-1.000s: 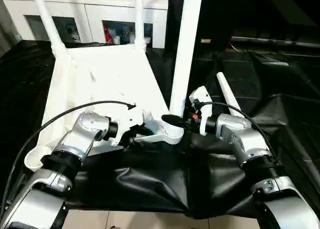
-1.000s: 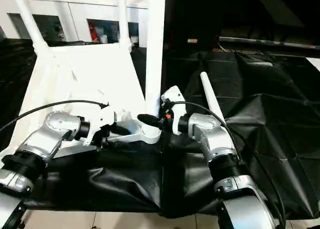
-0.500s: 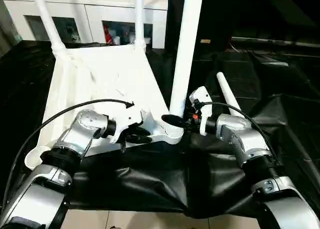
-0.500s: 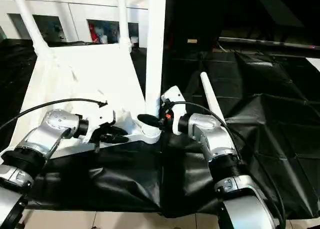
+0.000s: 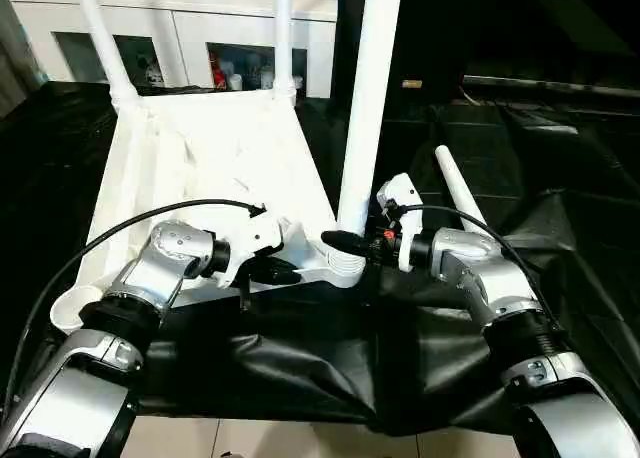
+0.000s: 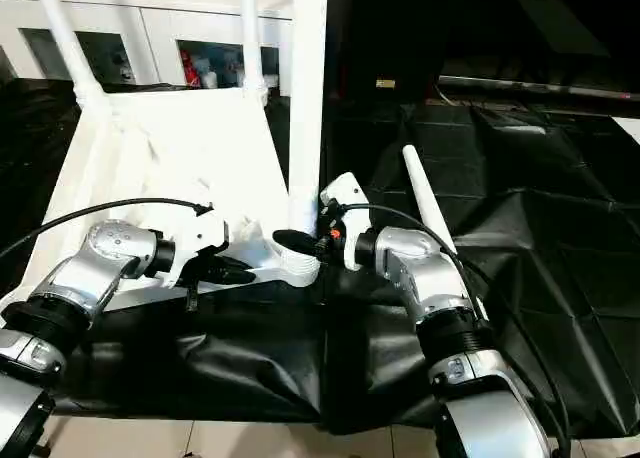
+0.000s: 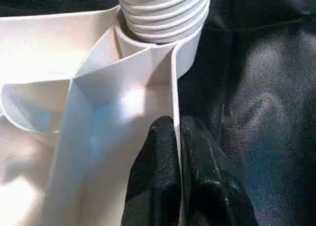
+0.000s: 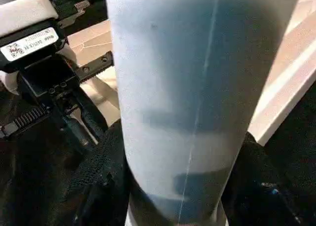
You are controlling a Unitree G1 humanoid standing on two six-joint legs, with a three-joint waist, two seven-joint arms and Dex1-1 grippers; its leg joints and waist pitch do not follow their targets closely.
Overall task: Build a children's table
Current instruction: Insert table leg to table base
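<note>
Left fingers (image 7: 165,157) now pinching tabletop (image 5: 210,148) rim, right fingers (image 5: 345,242) flanking leg (image 5: 366,108)

Bright overhead light washes out the ribbed white plastic tabletop (image 5: 200,158) at upper left, hiding detail. The crinkled black floor sheet (image 5: 560,178) shows soft sheen; the far right background stays dim.

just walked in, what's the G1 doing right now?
It is assembling a children's table. The tabletop lies upside down on black sheeting, with two legs already standing in its far corners. The right gripper clasps a third leg, upright in the near corner socket. The left gripper is pinched shut on the tabletop's near rim beside that socket. A fourth leg lies loose on the sheeting to the right.
</note>
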